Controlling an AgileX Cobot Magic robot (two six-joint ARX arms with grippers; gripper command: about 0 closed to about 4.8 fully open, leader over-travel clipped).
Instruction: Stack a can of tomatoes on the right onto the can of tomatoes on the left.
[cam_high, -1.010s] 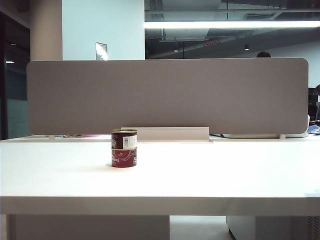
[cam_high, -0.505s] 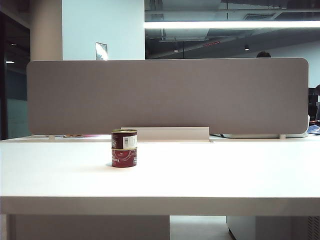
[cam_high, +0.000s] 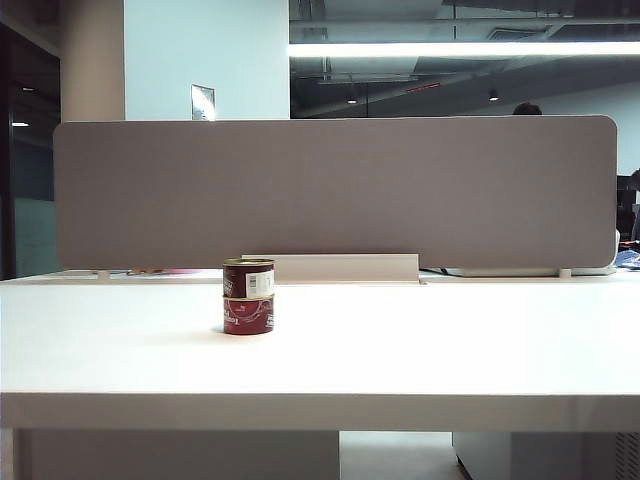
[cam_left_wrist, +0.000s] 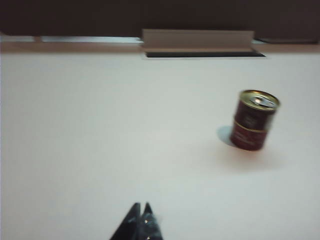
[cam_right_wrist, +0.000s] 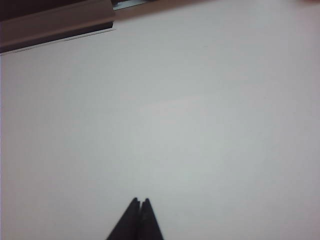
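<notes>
Two red tomato cans stand stacked on the white table, left of its middle: the upper can (cam_high: 248, 277) sits squarely on the lower can (cam_high: 248, 315). The left wrist view shows the same stack, upper can (cam_left_wrist: 255, 110) on lower can (cam_left_wrist: 247, 137), well away from my left gripper (cam_left_wrist: 141, 206), which is shut and empty above bare table. My right gripper (cam_right_wrist: 140, 201) is shut too, with nothing in it, over bare white table. Neither arm shows in the exterior view.
A grey partition (cam_high: 335, 192) runs along the table's back edge, with a white cable cover (cam_high: 345, 268) at its foot just behind the cans. The table's front edge (cam_high: 320, 410) is near the camera.
Nothing differs in the exterior view; the stacked cans have stayed where they were.
</notes>
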